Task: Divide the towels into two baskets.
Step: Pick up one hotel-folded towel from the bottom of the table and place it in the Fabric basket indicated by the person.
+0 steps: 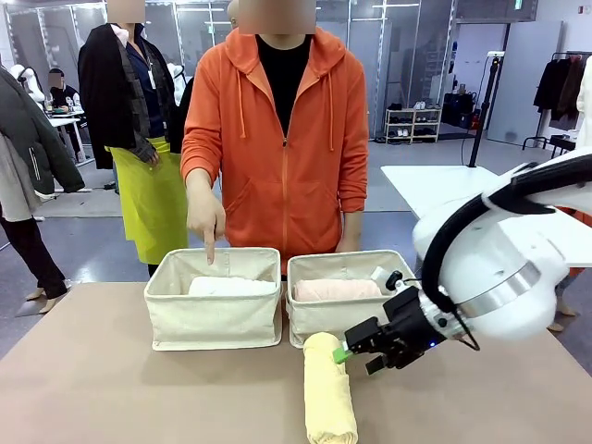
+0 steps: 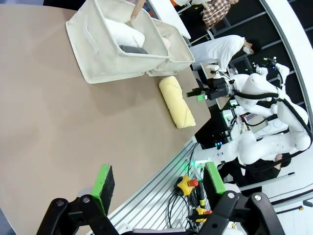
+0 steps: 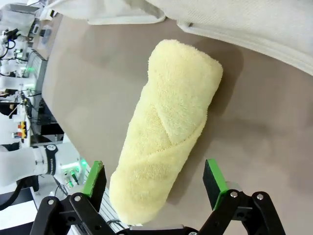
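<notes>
The yellow towel [image 3: 168,132] lies on the table [image 1: 111,388] before the right basket [image 1: 344,310]. It looks soft, light and compressible; grip mid-roll. The right gripper [image 3: 155,180] is still above it, jaws wide; the left gripper [image 2: 159,182] is also open.

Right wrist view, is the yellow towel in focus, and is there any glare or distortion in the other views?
Right wrist view: the yellow towel is sharp, terry texture clear, with a soft shadow on the table. Front view: even light, no glare, only the faces blurred. Left wrist view: wide-angle bending of the table edge, and the left gripper fingers are sharp.
</notes>
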Robot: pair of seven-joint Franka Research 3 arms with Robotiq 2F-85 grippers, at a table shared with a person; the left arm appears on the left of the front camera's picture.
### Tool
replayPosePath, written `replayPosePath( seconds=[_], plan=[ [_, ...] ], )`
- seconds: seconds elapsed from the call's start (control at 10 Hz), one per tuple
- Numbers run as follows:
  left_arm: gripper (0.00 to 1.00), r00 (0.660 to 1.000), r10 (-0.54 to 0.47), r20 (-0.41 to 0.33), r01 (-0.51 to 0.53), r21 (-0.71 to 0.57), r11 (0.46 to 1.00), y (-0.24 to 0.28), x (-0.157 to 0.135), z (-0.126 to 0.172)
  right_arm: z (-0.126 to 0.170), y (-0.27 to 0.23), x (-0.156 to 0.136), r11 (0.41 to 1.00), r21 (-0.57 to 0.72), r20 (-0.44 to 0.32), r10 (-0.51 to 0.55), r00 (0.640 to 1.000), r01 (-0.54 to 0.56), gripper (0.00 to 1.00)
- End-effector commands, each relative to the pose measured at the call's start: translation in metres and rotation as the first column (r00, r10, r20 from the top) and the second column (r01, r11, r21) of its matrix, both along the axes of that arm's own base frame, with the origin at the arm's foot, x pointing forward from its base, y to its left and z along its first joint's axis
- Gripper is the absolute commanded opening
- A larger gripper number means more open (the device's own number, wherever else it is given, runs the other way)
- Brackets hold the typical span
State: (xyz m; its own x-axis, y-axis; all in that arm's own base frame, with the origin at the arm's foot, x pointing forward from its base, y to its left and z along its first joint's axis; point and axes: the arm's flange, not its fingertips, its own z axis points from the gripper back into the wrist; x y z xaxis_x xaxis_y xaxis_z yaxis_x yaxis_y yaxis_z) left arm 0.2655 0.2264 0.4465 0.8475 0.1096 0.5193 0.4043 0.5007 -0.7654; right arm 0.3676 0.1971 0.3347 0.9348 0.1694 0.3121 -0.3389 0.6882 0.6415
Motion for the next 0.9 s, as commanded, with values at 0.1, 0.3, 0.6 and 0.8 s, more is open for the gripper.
replayPosePath(
  seconds=[0.1, 0.3, 0.6, 0.8],
  plan=[
    [0.93, 1.000, 0.005, -0.001, -0.005, -0.019, 1.000, -0.001, -0.004, 0.005, -0.021, 0.031, -0.002, 0.998, -0.048, -0.025, -0.039, 0.999, 0.038, 1.00],
    [0.93, 1.000, 0.005, -0.001, -0.005, -0.019, 1.000, -0.001, -0.004, 0.005, -0.032, 0.044, 0.000, 0.998, -0.064, -0.022, -0.021, 1.000, 0.019, 1.00],
    [0.93, 1.000, 0.005, -0.001, -0.005, -0.019, 1.000, -0.001, -0.004, 0.005, -0.037, 0.064, -0.001, 0.998, -0.044, 0.002, 0.052, 0.999, -0.052, 1.00],
    [0.93, 1.000, 0.005, -0.001, -0.005, -0.019, 1.000, -0.001, -0.004, 0.005, -0.044, 0.072, -0.001, 0.991, -0.083, -0.015, 0.106, 0.994, -0.107, 0.95]
  ],
)
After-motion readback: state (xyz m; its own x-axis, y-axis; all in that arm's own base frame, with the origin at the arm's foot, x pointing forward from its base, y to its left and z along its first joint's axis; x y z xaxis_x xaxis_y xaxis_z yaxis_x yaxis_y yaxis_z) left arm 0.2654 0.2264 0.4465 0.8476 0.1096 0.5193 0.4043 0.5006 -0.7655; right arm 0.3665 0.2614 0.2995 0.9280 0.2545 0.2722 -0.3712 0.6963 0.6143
